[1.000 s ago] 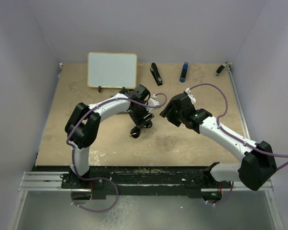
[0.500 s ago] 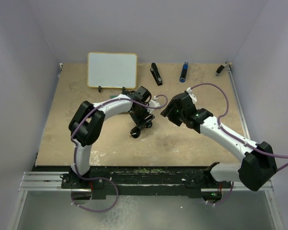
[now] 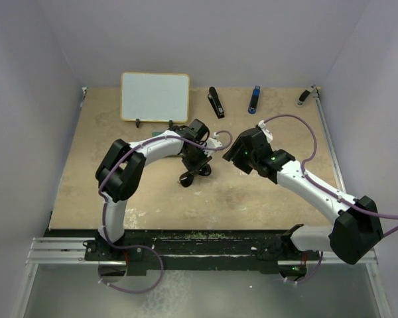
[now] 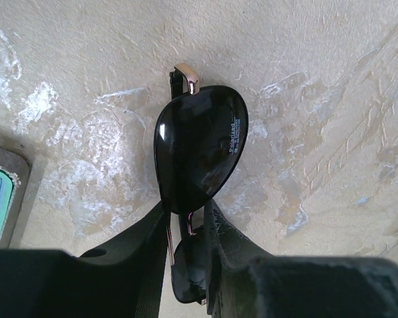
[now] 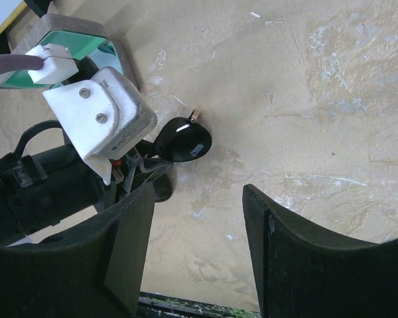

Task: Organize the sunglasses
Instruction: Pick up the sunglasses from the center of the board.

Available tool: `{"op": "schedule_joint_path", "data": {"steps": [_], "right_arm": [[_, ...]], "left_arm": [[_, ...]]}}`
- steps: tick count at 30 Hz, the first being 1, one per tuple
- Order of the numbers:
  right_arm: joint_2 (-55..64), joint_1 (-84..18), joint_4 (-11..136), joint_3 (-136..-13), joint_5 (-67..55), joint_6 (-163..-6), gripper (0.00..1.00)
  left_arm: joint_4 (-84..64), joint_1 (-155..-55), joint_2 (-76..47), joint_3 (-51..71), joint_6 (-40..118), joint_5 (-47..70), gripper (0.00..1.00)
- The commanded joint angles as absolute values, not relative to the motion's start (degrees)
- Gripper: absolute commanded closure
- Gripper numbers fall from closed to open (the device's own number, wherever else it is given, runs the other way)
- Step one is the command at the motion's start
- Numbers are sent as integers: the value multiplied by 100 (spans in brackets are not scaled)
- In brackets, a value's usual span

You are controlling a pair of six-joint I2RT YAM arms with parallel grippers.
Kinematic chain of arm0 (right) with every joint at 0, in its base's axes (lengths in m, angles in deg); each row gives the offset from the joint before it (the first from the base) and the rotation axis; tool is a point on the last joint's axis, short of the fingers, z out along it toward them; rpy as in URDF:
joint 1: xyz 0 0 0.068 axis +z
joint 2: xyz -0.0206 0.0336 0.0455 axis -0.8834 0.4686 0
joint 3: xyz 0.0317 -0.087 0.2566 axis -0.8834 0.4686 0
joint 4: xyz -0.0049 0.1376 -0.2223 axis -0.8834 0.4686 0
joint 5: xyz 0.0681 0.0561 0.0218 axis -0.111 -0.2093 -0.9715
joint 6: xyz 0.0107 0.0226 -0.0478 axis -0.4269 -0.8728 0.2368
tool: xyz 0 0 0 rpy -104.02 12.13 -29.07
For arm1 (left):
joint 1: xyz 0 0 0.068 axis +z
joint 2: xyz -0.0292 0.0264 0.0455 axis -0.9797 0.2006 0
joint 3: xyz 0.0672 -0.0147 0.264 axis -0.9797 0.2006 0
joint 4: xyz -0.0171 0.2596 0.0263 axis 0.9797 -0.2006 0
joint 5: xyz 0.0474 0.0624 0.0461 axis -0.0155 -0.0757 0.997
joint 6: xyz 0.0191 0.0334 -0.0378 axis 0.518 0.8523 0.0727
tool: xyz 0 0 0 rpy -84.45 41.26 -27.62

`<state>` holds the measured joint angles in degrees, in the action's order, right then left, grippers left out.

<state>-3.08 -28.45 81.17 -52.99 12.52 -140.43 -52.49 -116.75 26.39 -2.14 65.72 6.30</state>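
My left gripper (image 4: 186,222) is pinching the sunglasses (image 4: 199,154). In the left wrist view its two fingers (image 4: 149,242) are pressed on the thin frame at the middle, between the two dark lenses. One lens sticks out beyond the fingertips and shows small white letters. The other lens is mostly hidden between the fingers. A tan tip of one temple arm shows just beyond the free lens. The pair is low over the table (image 3: 265,192), but I cannot tell if it touches the surface.

In the top view the sunglasses (image 3: 188,177) are about at the middle of the table, a little to the left, under the left gripper (image 3: 196,165). The right gripper (image 3: 233,154) is just to the right of them. In its wrist view the right gripper (image 5: 196,238) has its fingers spread wide with only bare table between them, and the free lens (image 5: 184,144) is in front of it, apart from both fingers.

A grey case (image 5: 126,63) lies open on the left behind the left wrist. At the far edge stand a whiteboard (image 3: 155,97), a black stapler (image 3: 215,102) and a blue object (image 3: 254,99).
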Motion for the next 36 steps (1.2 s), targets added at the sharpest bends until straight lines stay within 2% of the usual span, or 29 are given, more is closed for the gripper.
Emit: {"op": "schedule_joint_path", "data": {"steps": [1,8,22,28,36], "right_arm": [[-409,-2893,7985,-5257,1207,-13953,40],[-378,-2918,7977,-5260,1176,-13937,40],[-111,-2985,7948,-5444,1134,-13913,40],[183,-3000,7872,-5555,1061,-13905,41],[562,-3057,7844,-5920,1027,-13843,42]], "left_arm": [[-5119,-11674,2677,-340,6687,581,76],[-5408,-11653,2572,-450,7031,525,80],[-6995,-10904,2658,-1609,8727,-266,82],[-7568,-10819,2812,-1952,9691,-73,83],[-8334,-10364,3186,-3057,10710,-2,82]]}}
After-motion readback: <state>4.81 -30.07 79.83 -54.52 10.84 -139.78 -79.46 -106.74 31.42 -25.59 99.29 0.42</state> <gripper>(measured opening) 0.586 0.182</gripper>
